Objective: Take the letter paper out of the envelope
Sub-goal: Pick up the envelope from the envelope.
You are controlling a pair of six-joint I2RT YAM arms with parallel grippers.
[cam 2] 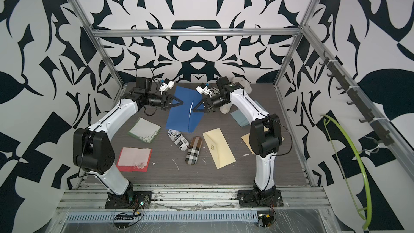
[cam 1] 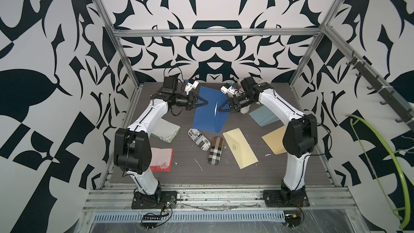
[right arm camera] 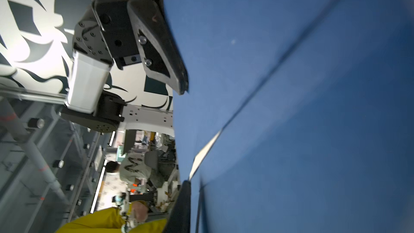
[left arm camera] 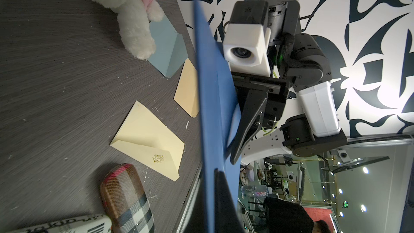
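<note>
1. Blue envelope [cam 1: 207, 117]: held up off the worktop [cam 1: 224, 175] at the far middle, between the two arms. In the left wrist view it stood nearly edge-on. In both top views its lower edge overlapped the top of a printed pouch [cam 1: 198, 138].
2. Letter paper [cam 1: 216, 108]: only a thin white sliver showed, along the envelope's centre crease. The rest was tucked inside. The same sliver appeared in the right wrist view [right arm camera: 202, 153].
3. Left pincer [cam 1: 206, 103]: clamped tight on the envelope's left part. In the left wrist view the blue sheet ran between its two dark fingers [left arm camera: 221, 198].
4. Right pincer [cam 1: 219, 110]: tips drawn narrow at the envelope's right part, just beside the white sliver. It could not be told whether it gripped the paper, the envelope or nothing.
5. Plaid case [cam 1: 215, 151]: lay flat at the centre of the worktop, just beside the printed pouch.
6. Cream envelope [cam 1: 240, 151]: lay flat to the right of the plaid case, flap side up, with a small gold emblem.
7. Tan envelope [cam 1: 272, 141] and grey-blue envelope [cam 1: 264, 115]: lay flat on the right, partly under the right arm.
8. Plush toy [cam 2: 242, 84]: white, at the far right, behind the right arm.
9. Green-edged cloth [cam 1: 167, 131] and red-edged cloth [cam 1: 161, 160]: lay flat on the left, beside the left arm.
</note>
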